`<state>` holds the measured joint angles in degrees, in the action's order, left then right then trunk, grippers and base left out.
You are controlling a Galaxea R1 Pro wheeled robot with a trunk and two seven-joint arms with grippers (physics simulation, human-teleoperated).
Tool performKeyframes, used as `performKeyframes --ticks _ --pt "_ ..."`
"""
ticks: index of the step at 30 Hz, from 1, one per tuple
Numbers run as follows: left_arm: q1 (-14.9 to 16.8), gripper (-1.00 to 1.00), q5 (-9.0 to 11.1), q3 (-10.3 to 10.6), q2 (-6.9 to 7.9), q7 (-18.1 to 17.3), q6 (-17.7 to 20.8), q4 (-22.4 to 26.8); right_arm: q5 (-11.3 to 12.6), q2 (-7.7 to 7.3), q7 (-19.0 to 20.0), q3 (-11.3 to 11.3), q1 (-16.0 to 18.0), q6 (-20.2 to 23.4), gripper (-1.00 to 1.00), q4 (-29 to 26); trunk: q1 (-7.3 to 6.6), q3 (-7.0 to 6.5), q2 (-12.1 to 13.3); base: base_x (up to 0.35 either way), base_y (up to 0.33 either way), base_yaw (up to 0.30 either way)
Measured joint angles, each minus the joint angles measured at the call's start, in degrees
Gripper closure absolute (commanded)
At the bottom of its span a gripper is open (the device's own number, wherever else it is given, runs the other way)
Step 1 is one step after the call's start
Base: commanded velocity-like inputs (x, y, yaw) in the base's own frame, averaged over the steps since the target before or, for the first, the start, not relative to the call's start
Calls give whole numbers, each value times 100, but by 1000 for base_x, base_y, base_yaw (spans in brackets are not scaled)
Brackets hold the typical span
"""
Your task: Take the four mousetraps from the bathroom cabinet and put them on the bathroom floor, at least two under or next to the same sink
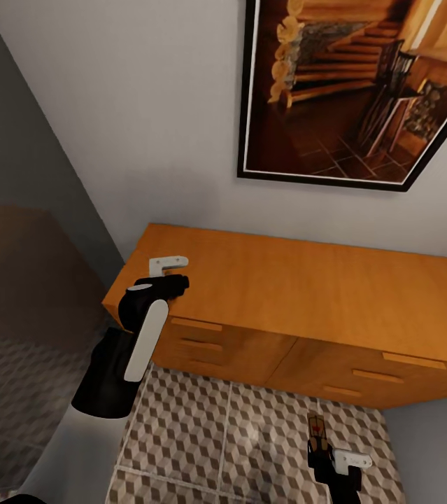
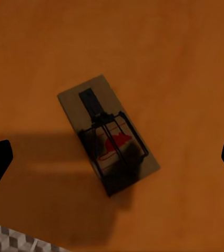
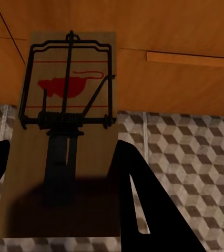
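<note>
The left end effector (image 1: pixel 171 274) hovers, fingers spread, above a mousetrap (image 2: pixel 108 134) lying flat on the cabinet (image 1: pixel 307 294) top. The right end effector (image 1: pixel 328 448) grips a second mousetrap (image 3: pixel 64 131) over the bathroom floor (image 1: pixel 202 427), in front of the drawers.

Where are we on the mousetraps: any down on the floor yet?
None visibly lies on the bathroom floor yet. In hand: the right gripper holds one mousetrap above the tiles. Another mousetrap lies on the cabinet top, beneath the open left gripper. Left: placing all four, two by the sink.
</note>
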<state>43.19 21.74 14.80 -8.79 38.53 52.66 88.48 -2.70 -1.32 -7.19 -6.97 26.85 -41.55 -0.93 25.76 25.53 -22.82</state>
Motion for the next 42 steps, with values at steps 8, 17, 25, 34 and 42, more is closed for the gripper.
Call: performKeyframes --ticks 8,17,25,34,42 --pt "-2 -100 -4 1 -2 16 20 -27 0 0 0 0 0 1 100 0 0 41 0 0 0 0" --pt "-2 -100 -8 117 -6 8 62 -85 0 0 0 0 0 0 100 2 0 88 0 0 0 0" --pt "0 -100 -9 132 0 8 133 -81 0 0 0 0 0 0 100 0 0 129 0 0 0 0" --pt "0 -100 -14 139 4 8 133 -72 0 0 0 0 0 0 100 0 0 163 0 0 0 0" --pt "-1 -100 -10 141 8 8 129 -76 0 0 0 0 0 0 100 -1 0 165 0 5 0 0"
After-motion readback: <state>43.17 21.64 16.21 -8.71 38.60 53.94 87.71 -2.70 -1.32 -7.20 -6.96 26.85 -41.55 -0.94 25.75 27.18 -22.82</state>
